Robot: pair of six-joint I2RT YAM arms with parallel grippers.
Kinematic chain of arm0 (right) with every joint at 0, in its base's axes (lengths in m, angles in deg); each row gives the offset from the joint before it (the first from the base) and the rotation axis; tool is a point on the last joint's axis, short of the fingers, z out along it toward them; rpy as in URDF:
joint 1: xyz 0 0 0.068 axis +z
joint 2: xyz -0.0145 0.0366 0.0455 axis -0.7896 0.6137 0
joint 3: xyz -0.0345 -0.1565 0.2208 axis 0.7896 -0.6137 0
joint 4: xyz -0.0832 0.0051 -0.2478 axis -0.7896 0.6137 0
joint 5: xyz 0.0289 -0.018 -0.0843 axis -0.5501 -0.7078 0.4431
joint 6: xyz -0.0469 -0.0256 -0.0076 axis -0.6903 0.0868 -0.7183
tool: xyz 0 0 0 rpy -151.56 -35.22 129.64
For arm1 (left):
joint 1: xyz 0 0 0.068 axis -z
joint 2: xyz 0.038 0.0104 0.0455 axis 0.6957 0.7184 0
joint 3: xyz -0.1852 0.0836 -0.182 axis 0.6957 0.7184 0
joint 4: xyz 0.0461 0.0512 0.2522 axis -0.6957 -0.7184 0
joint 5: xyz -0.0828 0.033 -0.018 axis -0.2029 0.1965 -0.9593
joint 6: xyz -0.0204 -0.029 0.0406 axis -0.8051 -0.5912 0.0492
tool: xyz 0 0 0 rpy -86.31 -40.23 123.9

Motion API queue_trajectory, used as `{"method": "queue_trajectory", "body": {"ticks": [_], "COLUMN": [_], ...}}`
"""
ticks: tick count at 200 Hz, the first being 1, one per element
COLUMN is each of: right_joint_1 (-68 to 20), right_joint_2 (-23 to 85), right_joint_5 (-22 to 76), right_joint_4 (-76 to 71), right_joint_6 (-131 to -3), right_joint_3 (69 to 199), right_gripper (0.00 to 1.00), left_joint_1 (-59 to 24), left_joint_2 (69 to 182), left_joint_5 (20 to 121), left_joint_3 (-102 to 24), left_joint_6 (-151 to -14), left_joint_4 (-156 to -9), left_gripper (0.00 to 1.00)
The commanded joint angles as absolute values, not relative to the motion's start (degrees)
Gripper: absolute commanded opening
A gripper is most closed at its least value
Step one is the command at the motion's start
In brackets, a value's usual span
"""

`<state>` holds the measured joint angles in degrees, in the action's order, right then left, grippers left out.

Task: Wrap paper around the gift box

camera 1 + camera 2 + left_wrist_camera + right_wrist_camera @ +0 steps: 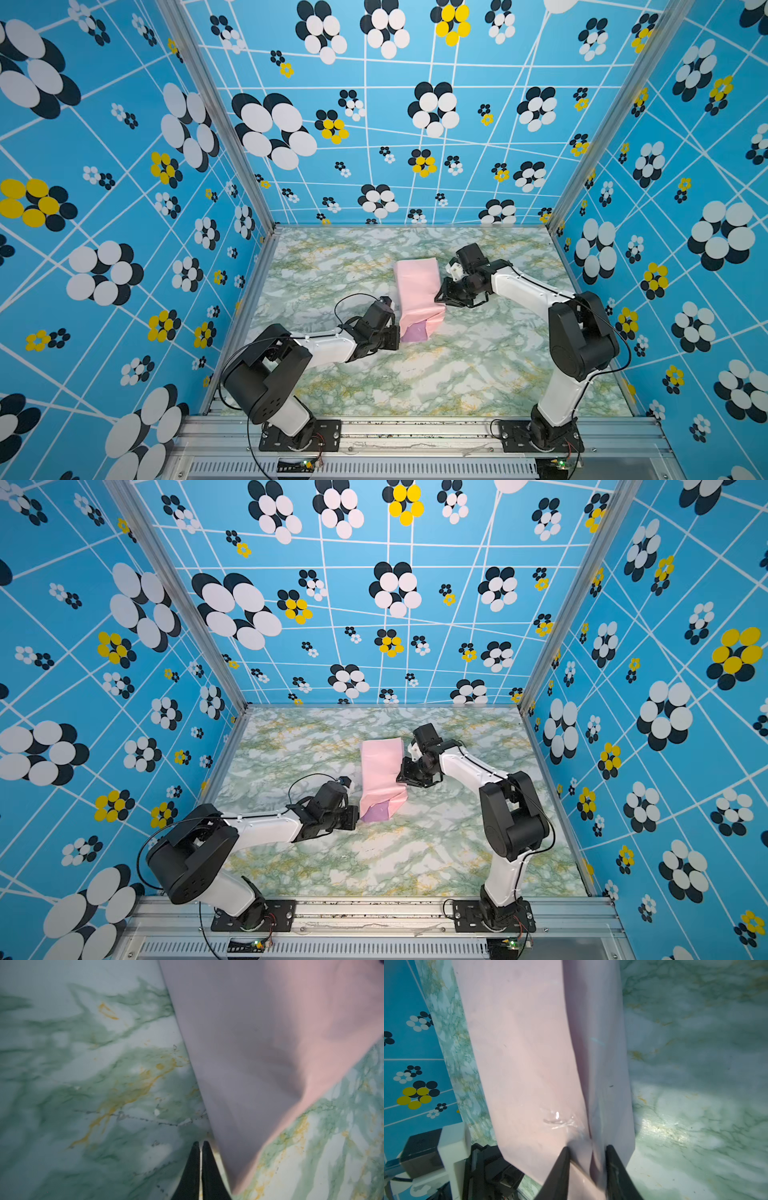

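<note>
The paper (417,291) (380,771) lies mid-table as a long pale pink bundle folded over something; its lilac face (415,332) shows at the near end. The gift box is hidden. My right gripper (438,297) (400,776) is at the bundle's right edge. In the right wrist view its jaws (587,1149) are closed on a creased fold of the paper (529,1053), near a shiny strip of clear tape (560,1122). My left gripper (397,337) (356,814) is shut and holds nothing. Its fingertips (200,1144) sit just beside the paper's near left corner (259,1043).
The green marbled table (478,365) is bounded by blue flowered walls at the back and both sides. The metal rail (415,432) runs along the front edge.
</note>
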<state>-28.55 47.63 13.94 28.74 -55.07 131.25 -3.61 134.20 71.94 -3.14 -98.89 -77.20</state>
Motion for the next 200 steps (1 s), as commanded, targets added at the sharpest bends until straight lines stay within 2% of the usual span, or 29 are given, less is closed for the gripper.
{"method": "queue_trajectory", "body": {"ticks": [1,103,200], "right_joint_1": [-28.5,-28.5,-28.3], "right_joint_2": [48.8,47.1,44.7], "right_joint_5": [16.1,14.9,13.9], "right_joint_4": [30.2,27.2,24.0], "right_joint_6": [-54.6,-53.3,-51.5], "right_joint_3": [128.4,125.7,122.4], "right_gripper": [0.30,0.29,0.29], "left_joint_1": [-3.0,-1.4,-1.3], "left_joint_2": [136.1,142.7,147.4], "left_joint_5": [68.7,68.1,78.0], "left_joint_3": [-5.2,-7.1,-5.6], "left_joint_6": [-97.9,-98.2,-98.6], "left_joint_4": [-73.6,-62.5,-53.6], "left_gripper": [0.09,0.11,0.15]}}
